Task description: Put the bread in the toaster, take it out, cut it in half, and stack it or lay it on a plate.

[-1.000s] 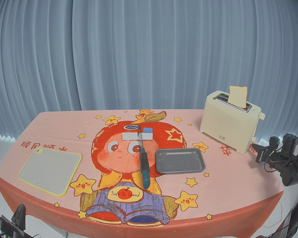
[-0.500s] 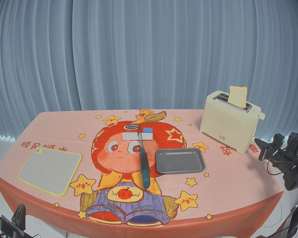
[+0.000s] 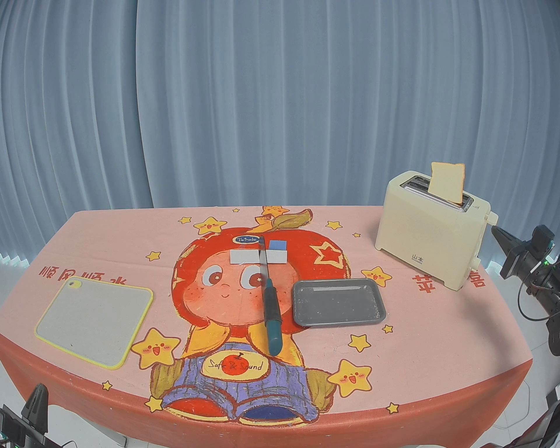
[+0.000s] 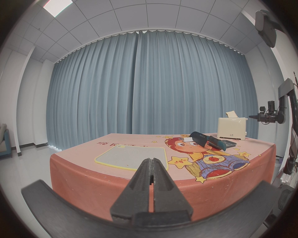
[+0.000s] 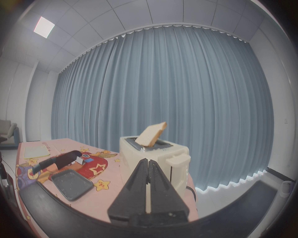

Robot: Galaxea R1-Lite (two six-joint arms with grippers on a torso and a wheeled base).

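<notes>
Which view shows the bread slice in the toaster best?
The right wrist view: the bread is closest there, leaning out of the toaster slot. The head view shows it smaller, sticking up from the slot; the left wrist view shows it far off and tiny.

Pleated blue-grey curtain (image 3: 280, 99) spans the head view's whole upper half; white tiled ceiling (image 4: 161, 12) in the wrist views carries 1 lit panel (image 4: 57, 6).
</notes>
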